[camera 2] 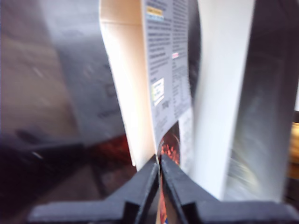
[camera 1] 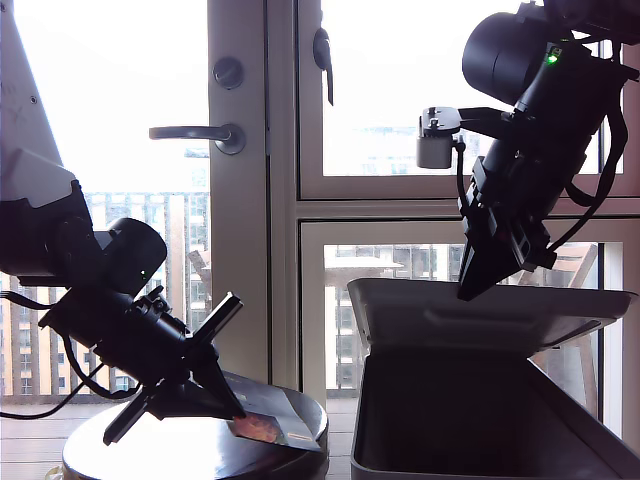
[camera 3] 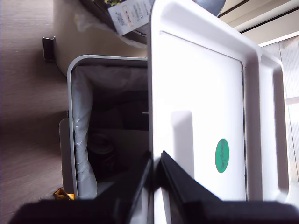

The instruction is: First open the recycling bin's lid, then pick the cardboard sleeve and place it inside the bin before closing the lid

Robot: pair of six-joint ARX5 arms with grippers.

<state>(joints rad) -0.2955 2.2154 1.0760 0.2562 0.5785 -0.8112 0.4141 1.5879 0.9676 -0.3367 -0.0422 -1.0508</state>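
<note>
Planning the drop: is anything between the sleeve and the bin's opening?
Nothing visible. The lid is raised, the bin gapes, and my first gripper pinches the sleeve on the round table beside it.

Cardboard sleeve point(camera 2: 161, 70) in my first gripper point(camera 2: 160, 170)

A high-rise flat or office: a balcony door point(camera 1: 240, 190) with lever handle point(camera 1: 195, 133), tower blocks point(camera 1: 150, 290) beyond the glass.

Blurred cardboard sleeve point(camera 2: 166, 88) beyond my first gripper point(camera 2: 160, 163), print unreadable; recycling bin point(camera 3: 77, 140) interior below my second gripper point(camera 3: 156, 168) too dark.
</note>
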